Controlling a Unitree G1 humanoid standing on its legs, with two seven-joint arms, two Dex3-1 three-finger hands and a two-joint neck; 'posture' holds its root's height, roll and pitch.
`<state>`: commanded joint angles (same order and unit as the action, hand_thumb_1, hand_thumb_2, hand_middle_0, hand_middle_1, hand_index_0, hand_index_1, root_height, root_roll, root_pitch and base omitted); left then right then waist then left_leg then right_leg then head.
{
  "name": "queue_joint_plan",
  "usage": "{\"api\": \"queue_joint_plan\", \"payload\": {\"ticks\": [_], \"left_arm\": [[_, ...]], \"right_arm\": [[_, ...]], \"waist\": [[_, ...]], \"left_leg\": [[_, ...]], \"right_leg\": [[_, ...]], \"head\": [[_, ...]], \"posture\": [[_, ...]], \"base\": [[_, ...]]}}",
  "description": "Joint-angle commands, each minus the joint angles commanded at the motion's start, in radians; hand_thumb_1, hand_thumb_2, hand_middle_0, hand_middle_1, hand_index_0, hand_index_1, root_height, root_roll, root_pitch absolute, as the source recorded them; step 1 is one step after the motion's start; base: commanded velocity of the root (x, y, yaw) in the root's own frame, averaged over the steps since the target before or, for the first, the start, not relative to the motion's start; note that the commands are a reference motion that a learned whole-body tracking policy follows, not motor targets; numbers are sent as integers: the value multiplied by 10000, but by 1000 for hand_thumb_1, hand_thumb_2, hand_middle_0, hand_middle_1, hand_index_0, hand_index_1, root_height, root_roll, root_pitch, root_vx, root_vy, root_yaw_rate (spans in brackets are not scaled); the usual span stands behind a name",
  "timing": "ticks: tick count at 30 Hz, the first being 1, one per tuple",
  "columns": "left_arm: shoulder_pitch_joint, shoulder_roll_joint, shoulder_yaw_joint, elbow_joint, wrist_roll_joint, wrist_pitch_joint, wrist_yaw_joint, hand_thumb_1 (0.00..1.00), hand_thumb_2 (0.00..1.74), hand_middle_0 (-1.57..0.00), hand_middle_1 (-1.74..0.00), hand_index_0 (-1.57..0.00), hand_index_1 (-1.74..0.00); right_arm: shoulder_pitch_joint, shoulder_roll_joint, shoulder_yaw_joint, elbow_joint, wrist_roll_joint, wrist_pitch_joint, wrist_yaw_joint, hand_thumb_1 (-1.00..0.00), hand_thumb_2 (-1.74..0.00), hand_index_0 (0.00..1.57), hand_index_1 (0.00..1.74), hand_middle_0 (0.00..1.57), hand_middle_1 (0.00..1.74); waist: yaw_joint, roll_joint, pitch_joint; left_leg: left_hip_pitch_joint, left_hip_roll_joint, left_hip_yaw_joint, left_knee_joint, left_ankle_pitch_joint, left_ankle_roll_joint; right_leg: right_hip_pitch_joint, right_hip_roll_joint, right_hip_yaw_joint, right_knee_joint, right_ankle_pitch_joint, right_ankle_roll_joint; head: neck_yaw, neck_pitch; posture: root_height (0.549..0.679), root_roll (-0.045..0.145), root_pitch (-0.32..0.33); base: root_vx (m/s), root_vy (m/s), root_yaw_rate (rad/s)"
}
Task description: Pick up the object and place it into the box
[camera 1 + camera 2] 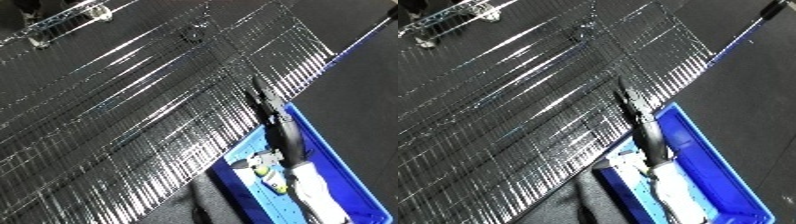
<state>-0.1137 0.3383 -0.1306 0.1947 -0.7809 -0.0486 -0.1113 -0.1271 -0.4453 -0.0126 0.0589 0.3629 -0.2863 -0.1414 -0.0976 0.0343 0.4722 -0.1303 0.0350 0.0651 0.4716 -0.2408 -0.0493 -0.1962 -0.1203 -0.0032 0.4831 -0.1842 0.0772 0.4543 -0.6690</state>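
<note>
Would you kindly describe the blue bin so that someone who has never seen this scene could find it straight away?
Start from the large wire mesh surface that fills most of the view and follow it to the lower right. There, beside the mesh's edge, sits the blue bin, with the robot's black hand reaching over it. It is the only bright blue thing among dark surroundings.

A broad wire mesh shelf (pixel 133 110) fills most of the view, lying up and to the left of the hand, its thin metal rods catching bright streaks of light. Its far edge carries a metal rail (pixel 62 17) with a round fitting. To the right of the hand and beyond the shelf's edge lies a dark floor (pixel 364 85), crossed by one pale bar (pixel 740 35).
</note>
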Motion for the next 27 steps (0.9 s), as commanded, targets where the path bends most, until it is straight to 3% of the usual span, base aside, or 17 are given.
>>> {"api": "queue_joint_plan", "payload": {"ticks": [6, 14, 27], "left_arm": [[27, 210, 241, -6, 125, 312, -100, 1000, 1740, -1570, -1740, -1570, -1740], [141, 404, 446, -137, 181, 520, -174, 1000, 1740, -1570, -1740, -1570, -1740], [353, 572, 698, -388, 209, 500, -262, 1000, 1740, -1570, -1740, -1570, -1740]], "right_arm": [[-31, 204, 72, 220, 118, -40, -138, 0, 0, 0, 0, 0, 0], [78, 430, 173, 279, 103, -155, -272, 0, 0, 0, 0, 0, 0], [169, 547, 313, 452, 181, -272, -290, 0, 0, 0, 0, 0, 0]], "waist": [[339, -195, 46], [622, -350, 70], [865, -484, 168]], "left_leg": [[-142, 37, -271, 157, 95, 41], [-280, 51, -498, 188, 222, 75], [-534, 65, -630, 438, 246, 73]], "right_leg": [[111, 88, -191, 236, -84, -36], [118, 174, -399, 430, -168, -35], [-7, 195, -567, 751, -258, -35]], "head": [[-748, 44], [-1378, 228], [-1728, 263]], "posture": [[666, 47, -78], [665, 37, -81], [662, 33, -85]], "base": [[53, -71, 182], [27, -47, 135], [3, -27, 41]]}}
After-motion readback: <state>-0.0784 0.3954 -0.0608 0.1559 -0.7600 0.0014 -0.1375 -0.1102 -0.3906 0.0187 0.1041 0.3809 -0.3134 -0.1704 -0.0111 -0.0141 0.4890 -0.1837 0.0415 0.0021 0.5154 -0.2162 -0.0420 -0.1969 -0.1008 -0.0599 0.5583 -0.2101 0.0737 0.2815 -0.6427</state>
